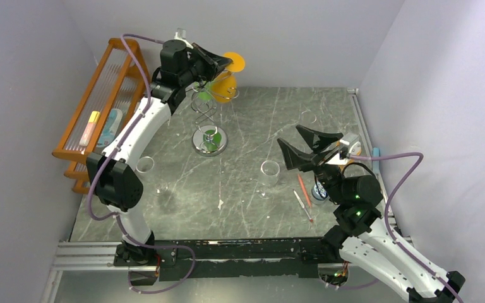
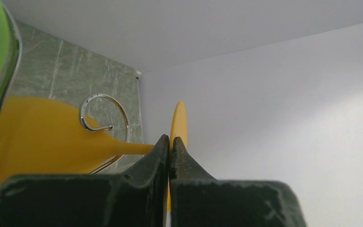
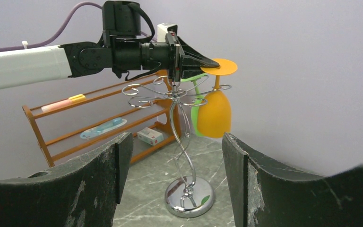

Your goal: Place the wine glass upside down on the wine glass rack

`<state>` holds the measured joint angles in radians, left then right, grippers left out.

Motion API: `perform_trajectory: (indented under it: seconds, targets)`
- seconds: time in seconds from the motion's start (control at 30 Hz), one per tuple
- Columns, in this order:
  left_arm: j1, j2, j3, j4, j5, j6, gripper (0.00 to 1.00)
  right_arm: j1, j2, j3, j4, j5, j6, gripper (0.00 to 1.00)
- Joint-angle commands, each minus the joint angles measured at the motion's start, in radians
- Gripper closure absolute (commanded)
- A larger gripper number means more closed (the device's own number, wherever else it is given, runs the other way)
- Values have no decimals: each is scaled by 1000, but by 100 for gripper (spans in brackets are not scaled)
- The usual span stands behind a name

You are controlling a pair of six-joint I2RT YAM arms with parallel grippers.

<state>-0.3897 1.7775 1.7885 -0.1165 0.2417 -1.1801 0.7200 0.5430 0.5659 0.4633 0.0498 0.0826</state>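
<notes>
Left end effector [image 2: 170, 142] pinches the inverted orange wine glass [image 3: 214, 113] by its flat foot; probably light, slick plastic. Right end effector [image 1: 288, 134] gapes empty.

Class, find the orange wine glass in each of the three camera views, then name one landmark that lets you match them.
Top external: the orange wine glass is at top centre, beside the rack's top.
Left wrist: it fills the left side, stem running right.
Right wrist: upper centre, hanging upside down.
Shared landmark: the wine glass rack.
</notes>
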Motion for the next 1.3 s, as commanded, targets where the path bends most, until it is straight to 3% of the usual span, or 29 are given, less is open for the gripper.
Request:
perform_trajectory:
  seconds: [0.0,0.23,0.6,0.83,1.27]
  targets:
    - [-28,35,83,-58,-67,40,95,1,-16,-11,3,12,0,27]
    - [-47,52,123,-100,-176,56,95,1,-24,-14,0,15,-1,27]
    - [-48,99,135,-70,-111,17,95,2,-27,-12,-6,20,-7,27]
    - [-52,103,167,-72,-176,65,95,1,-21,-10,-6,16,-7,27]
    - [-52,91,138,-84,-232,68,81,2,-14,-4,-5,12,-4,27]
